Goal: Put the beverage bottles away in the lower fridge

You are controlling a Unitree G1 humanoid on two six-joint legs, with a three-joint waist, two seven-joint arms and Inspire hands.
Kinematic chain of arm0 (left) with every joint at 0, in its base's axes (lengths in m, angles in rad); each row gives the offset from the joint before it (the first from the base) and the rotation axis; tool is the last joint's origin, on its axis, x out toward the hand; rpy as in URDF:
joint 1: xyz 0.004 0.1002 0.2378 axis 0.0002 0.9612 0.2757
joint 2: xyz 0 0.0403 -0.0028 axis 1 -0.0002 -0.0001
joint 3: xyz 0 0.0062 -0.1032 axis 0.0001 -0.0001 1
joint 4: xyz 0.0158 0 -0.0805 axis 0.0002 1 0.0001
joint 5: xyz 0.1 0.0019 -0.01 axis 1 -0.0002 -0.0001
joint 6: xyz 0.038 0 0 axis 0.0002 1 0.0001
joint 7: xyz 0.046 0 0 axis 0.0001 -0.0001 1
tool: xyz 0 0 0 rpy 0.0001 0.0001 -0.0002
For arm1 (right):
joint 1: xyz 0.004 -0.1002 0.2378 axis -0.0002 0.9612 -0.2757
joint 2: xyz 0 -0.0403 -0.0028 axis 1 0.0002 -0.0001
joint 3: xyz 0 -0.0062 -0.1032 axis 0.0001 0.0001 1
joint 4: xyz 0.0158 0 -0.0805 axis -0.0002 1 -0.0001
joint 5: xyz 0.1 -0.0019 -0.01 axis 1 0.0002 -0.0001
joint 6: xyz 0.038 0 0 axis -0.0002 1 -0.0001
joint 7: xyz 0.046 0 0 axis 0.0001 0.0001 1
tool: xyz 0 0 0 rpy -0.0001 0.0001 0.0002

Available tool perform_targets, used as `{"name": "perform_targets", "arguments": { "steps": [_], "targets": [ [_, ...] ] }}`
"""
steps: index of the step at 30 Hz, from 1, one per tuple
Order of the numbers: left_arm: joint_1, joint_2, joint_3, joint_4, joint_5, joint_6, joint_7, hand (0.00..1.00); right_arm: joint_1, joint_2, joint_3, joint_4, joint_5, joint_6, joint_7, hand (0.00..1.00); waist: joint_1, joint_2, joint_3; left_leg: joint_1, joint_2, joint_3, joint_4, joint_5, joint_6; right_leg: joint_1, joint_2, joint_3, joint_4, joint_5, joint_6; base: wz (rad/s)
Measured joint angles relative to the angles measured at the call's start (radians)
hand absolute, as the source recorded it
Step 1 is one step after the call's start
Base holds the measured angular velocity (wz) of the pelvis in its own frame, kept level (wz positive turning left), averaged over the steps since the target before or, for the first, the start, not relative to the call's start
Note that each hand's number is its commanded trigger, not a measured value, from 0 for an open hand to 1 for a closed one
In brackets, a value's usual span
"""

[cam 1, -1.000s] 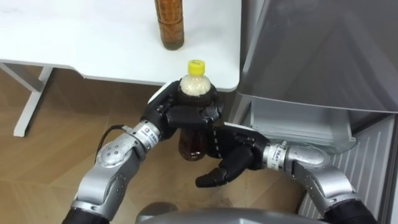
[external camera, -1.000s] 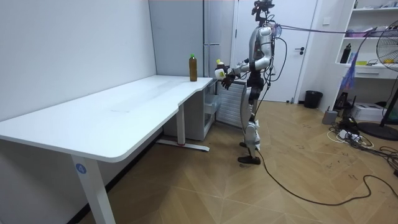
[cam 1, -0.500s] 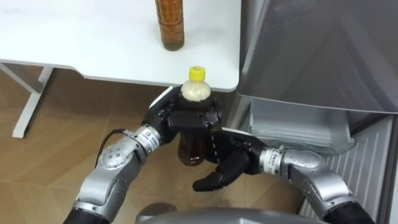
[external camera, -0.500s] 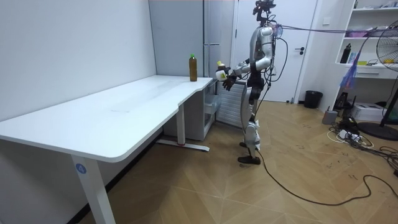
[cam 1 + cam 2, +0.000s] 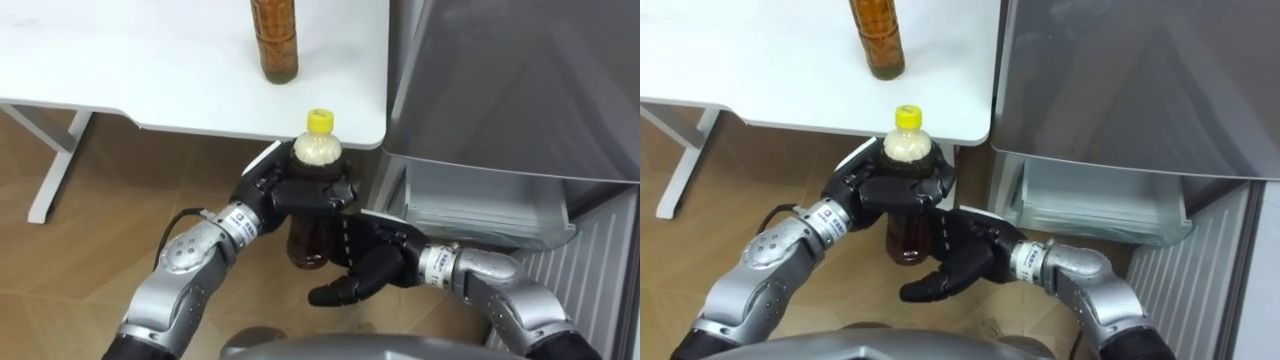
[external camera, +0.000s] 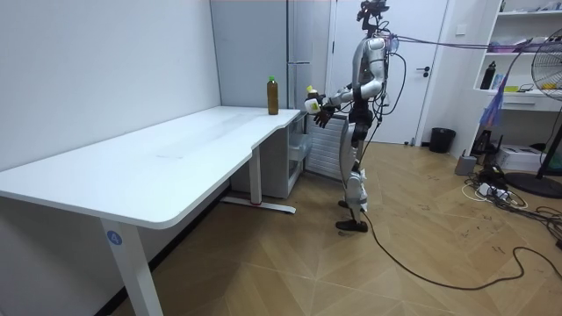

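A brown drink bottle (image 5: 312, 228) with a yellow cap is held upright off the table's corner, my left hand (image 5: 300, 186) curled round its upper part. Just below and to its right, my right hand (image 5: 365, 265) lies open with its fingers relaxed, close to the bottle's lower body. A second brown bottle (image 5: 273, 38) stands on the white table (image 5: 150, 70) near its far edge. To the right is the grey fridge (image 5: 510, 90) with its lower drawer (image 5: 480, 205) pulled open. In the room view I stand at the table's end by the fridge (image 6: 299, 61), bottle (image 6: 309, 99) held out in front.
The table's rounded corner (image 5: 372, 135) sits right beside the fridge wall. The table's white leg (image 5: 55, 165) stands on the wood floor at the left. In the room view a shelf, a fan and a bin (image 6: 443, 140) stand on its right.
The right hand has drifted slightly left and lower under the bottle. The left hand still holds the bottle in about the same place.
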Motion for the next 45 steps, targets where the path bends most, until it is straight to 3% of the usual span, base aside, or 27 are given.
{"name": "perform_targets", "arguments": {
  "steps": [19, 20, 21, 22, 23, 29, 34, 45],
  "targets": [
    [-0.001, -0.001, 0.004, -0.003, -0.007, 0.002, 0.002, 1.00, 0.040, -0.001, 0.021, 0.017, 0.244, 0.042, -0.083, 0.00, 0.008, -0.013, -0.0083, 0.018, 0.002, 0.008, -0.006, -0.001, 0.002, 0.005, 0.002, 0.011, 0.001, 0.000, 0.000, -0.01],
    [-0.001, -0.001, 0.003, -0.003, -0.007, 0.002, 0.004, 1.00, 0.041, -0.001, 0.024, 0.017, 0.254, 0.042, -0.090, 0.05, 0.008, -0.012, -0.0080, 0.018, 0.003, 0.009, -0.006, -0.001, 0.002, 0.004, 0.003, 0.012, 0.000, 0.000, 0.000, 0.00],
    [-0.001, -0.001, 0.004, -0.003, -0.007, 0.002, 0.005, 1.00, 0.041, -0.001, 0.028, 0.018, 0.264, 0.042, -0.095, 0.50, 0.007, -0.012, -0.0080, 0.017, 0.003, 0.010, -0.007, -0.002, 0.002, 0.005, 0.003, 0.013, 0.000, 0.000, 0.000, 0.00],
    [-0.001, 0.000, 0.004, -0.003, -0.007, 0.002, 0.005, 1.00, 0.041, -0.001, 0.029, 0.019, 0.270, 0.042, -0.097, 0.88, 0.008, -0.012, -0.0079, 0.017, 0.004, 0.011, -0.008, -0.002, 0.002, 0.005, 0.004, 0.013, 0.000, 0.000, 0.000, 0.00],
    [-0.001, 0.000, 0.004, -0.005, -0.007, 0.002, 0.005, 1.00, 0.041, -0.001, 0.030, 0.023, 0.282, 0.042, -0.099, 1.00, 0.009, -0.011, -0.0075, 0.017, 0.005, 0.012, -0.008, -0.002, 0.002, 0.004, 0.005, 0.014, -0.001, 0.000, 0.000, 0.00],
    [-0.001, -0.001, -0.006, -0.009, -0.012, 0.002, 0.005, 1.00, 0.041, -0.001, 0.038, 0.055, 0.352, 0.041, -0.146, 1.00, 0.012, -0.009, -0.0059, 0.019, 0.005, 0.013, -0.012, -0.002, 0.002, 0.002, 0.006, 0.015, -0.002, 0.000, -0.001, 0.00],
    [-0.001, 0.000, -0.038, -0.021, -0.030, 0.004, 0.001, 1.00, 0.040, -0.003, 0.038, 0.065, 0.362, 0.036, -0.183, 1.00, 0.018, 0.001, 0.0004, 0.024, 0.006, 0.016, -0.017, -0.002, 0.002, 0.002, 0.007, 0.017, -0.003, 0.000, -0.001, -0.01],
    [-0.001, -0.001, -0.028, -0.021, -0.117, 0.017, 0.019, 1.00, 0.040, -0.004, 0.045, 0.067, 0.364, 0.009, -0.181, 1.00, 0.008, 0.005, 0.0001, 0.024, 0.008, 0.019, -0.017, -0.002, 0.002, 0.005, 0.009, 0.024, -0.001, 0.001, -0.001, 0.00]
  ]
}}
